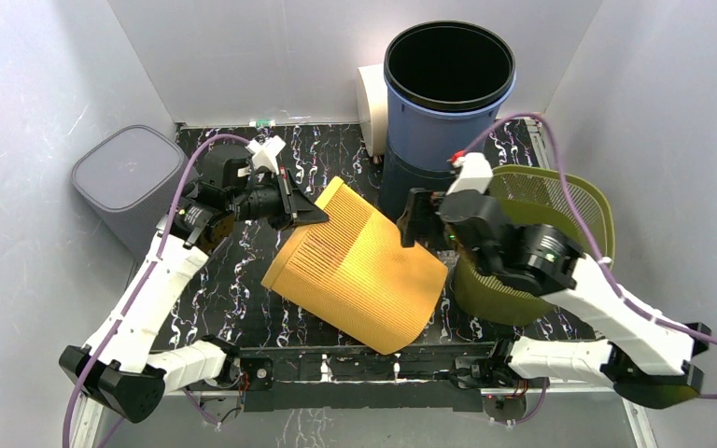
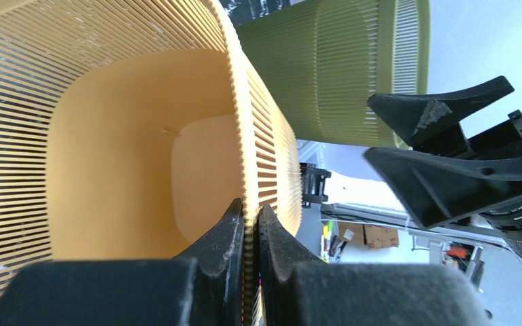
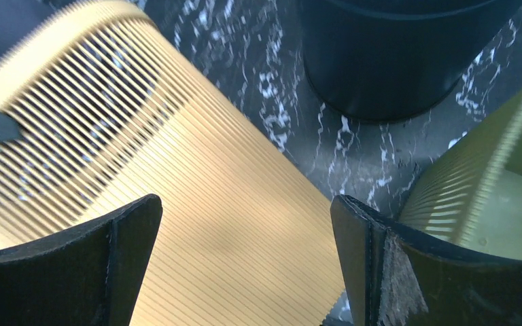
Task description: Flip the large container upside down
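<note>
The yellow slatted bin (image 1: 359,271) lies tilted on its side in the middle of the table, its mouth facing left. My left gripper (image 1: 310,213) is shut on the upper edge of its rim. In the left wrist view the jaws (image 2: 250,216) pinch the rim wall, and the bin's inside (image 2: 122,136) shows. My right gripper (image 1: 413,220) is open and empty, hovering just above the bin's outer side. In the right wrist view its fingers (image 3: 245,207) straddle the ribbed yellow wall (image 3: 197,170) without touching it.
A green slatted bin (image 1: 546,233) stands at the right, under my right arm. A tall blue bucket (image 1: 448,98) stands at the back, with a white object (image 1: 371,105) beside it. A grey bin (image 1: 129,177) sits off the left edge.
</note>
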